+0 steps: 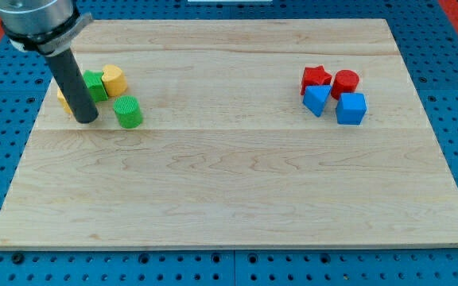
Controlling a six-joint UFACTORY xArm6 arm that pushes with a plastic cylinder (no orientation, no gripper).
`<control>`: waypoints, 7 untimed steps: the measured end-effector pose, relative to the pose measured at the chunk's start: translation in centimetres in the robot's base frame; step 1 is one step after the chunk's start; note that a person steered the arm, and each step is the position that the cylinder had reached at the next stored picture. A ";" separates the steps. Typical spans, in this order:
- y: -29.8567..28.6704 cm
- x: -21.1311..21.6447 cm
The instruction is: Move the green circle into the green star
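**A:** Camera view, only one we have. Where's the target?

**B:** green circle sits far-left on the wooden board, standing free. green star is just up-left of it, small gap between, not touching. Star is packed against a yellow block on its right; another yellow block peeks out behind the rod on the left, shape unclear.

**A:** Tip?

**B:** my tip is down on the board, left of the circle, near it but apart, just below the star. No claw on this rig, plain rod, so nothing to be apart or together; it grips nothing.

**A:** How will the circle handle?

**B:** Judging by looks: small rigid cylinder, light, flat base on smooth wood. Should slide easily, won't deform or break. Round side means an off-centre push will make it squirt sideways or spin away.

**A:** Contact point?

**B:** No hold possible, push only. I'd get the tip to the circle's near-right side, opposite the star, and push through its centre toward up-left. Tip is currently on the wrong side, so it has to go round the near edge first.

**A:** Risks?

**B:** Clipping the circle on the way round, or shoving the star into the yellow.

**A:** Rest of the board?

**B:** Far-right cluster, well apart: red star, red circle, blue block, blue cube. Irrelevant.
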State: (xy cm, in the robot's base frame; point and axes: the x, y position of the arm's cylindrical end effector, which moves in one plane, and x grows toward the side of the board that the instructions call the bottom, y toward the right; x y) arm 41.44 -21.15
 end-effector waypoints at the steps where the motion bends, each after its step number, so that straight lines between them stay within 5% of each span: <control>1: 2.8 2.6; 3: 10.1 2.9; 5: 1.9 -0.9; 7: 9.2 -0.2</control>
